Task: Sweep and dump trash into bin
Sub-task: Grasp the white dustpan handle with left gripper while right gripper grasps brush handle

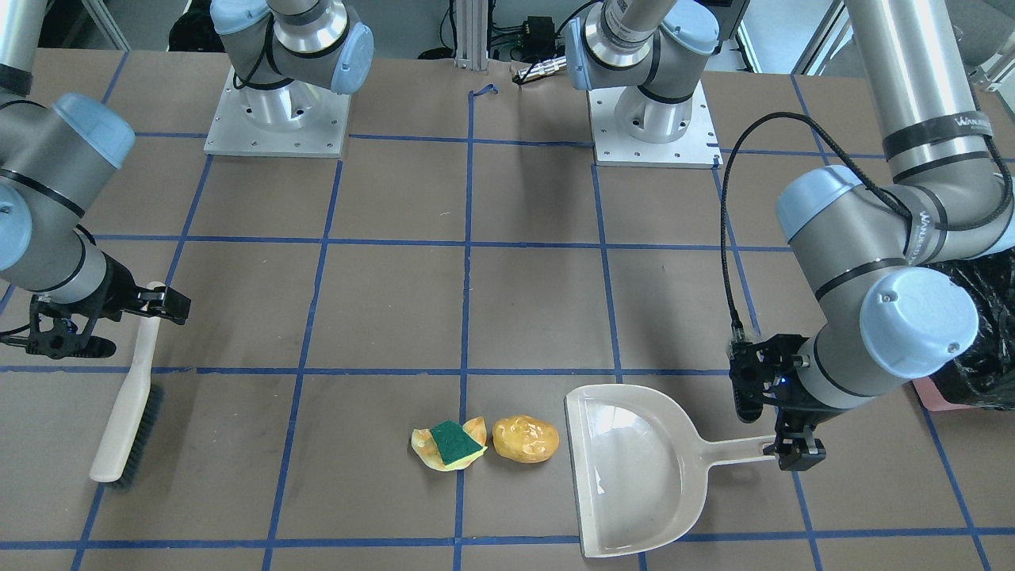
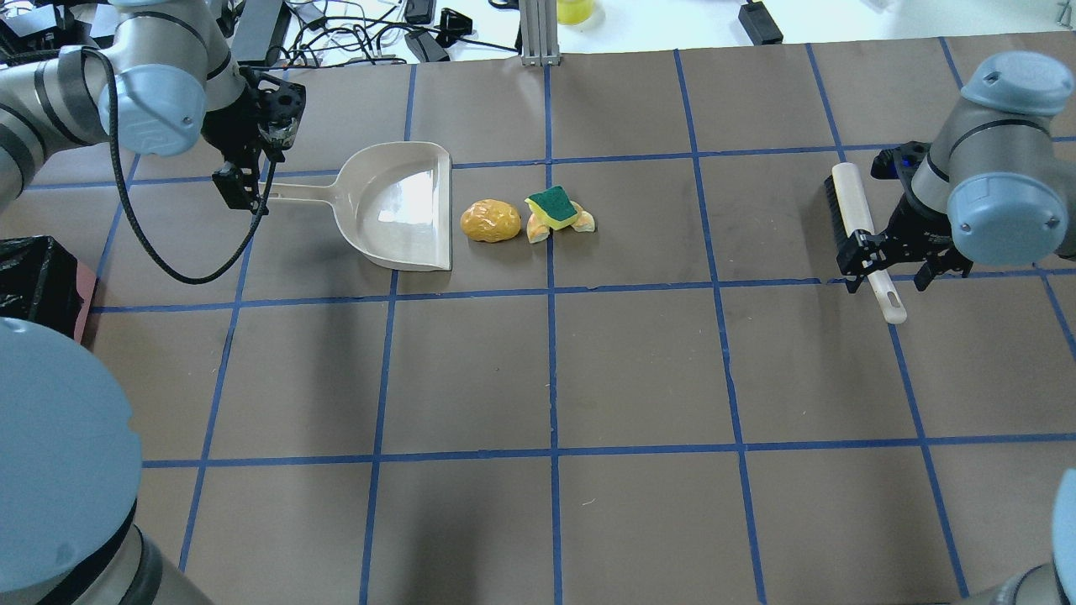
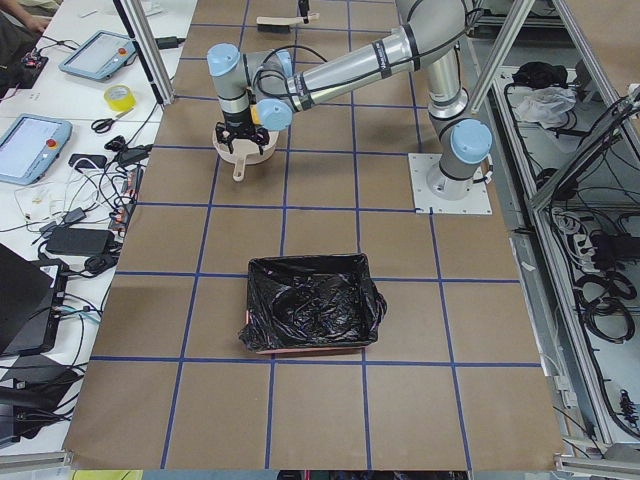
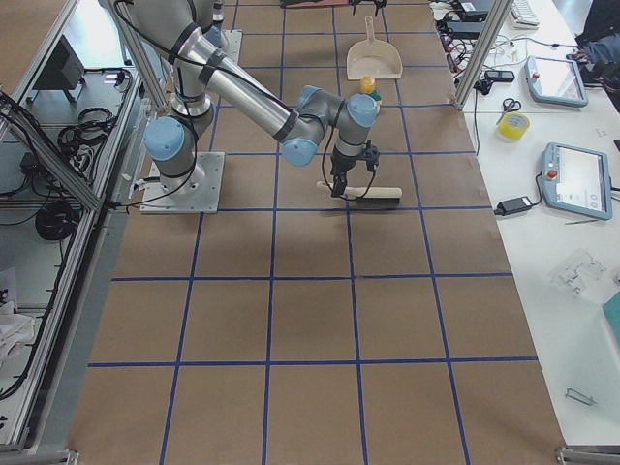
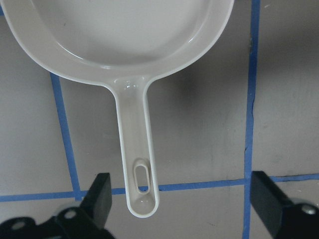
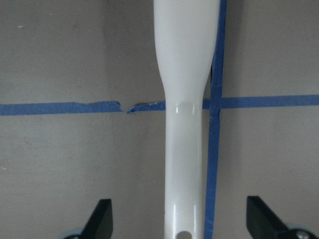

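The trash lies together on the table: a golden-brown lump (image 2: pixel 490 221), a yellow sponge wedge with a green face (image 2: pixel 552 207), and a pale peel piece (image 2: pixel 583 223) under it. A beige dustpan (image 2: pixel 395 202) lies just left of the lump, mouth toward it. My left gripper (image 5: pixel 185 196) is open, its fingers well above the end of the dustpan handle (image 5: pixel 141 179) without touching it. A white brush (image 2: pixel 862 231) lies at the right. My right gripper (image 6: pixel 182 219) is open, astride the brush handle (image 6: pixel 184 149). The bin (image 3: pixel 312 303), a pink box with a black bag, stands at the table's left end.
The bin's corner shows at the left edge of the overhead view (image 2: pixel 38 281), close behind my left arm. Both arm bases (image 1: pixel 277 119) stand at the robot's side of the table. Blue tape lines grid the brown table top.
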`<action>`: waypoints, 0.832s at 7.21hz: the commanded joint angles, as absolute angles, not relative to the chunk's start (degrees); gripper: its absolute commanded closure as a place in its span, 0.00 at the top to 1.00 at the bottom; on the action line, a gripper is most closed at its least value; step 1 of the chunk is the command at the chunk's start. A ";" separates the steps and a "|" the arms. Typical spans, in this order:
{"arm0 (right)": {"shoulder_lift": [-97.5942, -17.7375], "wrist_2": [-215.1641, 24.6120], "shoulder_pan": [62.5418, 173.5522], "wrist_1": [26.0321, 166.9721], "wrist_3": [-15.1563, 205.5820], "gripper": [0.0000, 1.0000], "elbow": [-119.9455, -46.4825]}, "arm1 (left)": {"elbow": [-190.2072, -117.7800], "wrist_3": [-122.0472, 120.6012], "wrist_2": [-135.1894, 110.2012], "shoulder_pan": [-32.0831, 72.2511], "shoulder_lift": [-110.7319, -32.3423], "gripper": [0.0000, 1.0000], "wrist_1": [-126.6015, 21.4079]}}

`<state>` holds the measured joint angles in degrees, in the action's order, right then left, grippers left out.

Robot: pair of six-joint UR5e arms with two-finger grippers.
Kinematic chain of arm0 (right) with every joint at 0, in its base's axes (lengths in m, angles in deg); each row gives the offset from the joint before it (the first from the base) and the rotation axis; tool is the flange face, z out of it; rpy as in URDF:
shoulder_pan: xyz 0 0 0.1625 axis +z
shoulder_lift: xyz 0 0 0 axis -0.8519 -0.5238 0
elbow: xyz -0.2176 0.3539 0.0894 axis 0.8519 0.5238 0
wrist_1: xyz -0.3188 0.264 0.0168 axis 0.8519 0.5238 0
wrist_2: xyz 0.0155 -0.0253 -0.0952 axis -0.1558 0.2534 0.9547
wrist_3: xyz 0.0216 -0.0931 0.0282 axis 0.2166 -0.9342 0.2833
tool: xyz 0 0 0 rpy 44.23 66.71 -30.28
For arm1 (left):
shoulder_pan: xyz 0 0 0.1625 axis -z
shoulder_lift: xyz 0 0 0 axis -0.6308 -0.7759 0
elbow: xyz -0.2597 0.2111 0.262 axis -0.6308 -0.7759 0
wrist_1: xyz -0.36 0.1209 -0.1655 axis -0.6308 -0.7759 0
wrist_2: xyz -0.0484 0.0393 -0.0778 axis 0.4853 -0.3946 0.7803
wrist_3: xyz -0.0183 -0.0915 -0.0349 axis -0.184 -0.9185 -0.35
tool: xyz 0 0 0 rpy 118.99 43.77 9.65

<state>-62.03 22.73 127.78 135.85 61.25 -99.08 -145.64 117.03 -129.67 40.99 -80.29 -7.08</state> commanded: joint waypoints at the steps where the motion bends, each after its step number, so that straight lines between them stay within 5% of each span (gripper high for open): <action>1: -61.51 23.28 127.76 135.33 62.27 0.85 -99.12 | -143.19 116.49 -130.09 41.04 -83.75 0.99 -6.10; 3: -61.25 23.46 127.76 134.01 63.15 0.72 -99.12 | -142.57 115.79 -130.09 40.96 -85.42 0.98 -4.45; 6: -61.33 23.46 127.76 133.13 63.33 0.34 -99.03 | -142.30 114.21 -129.74 40.96 -86.22 0.98 -4.26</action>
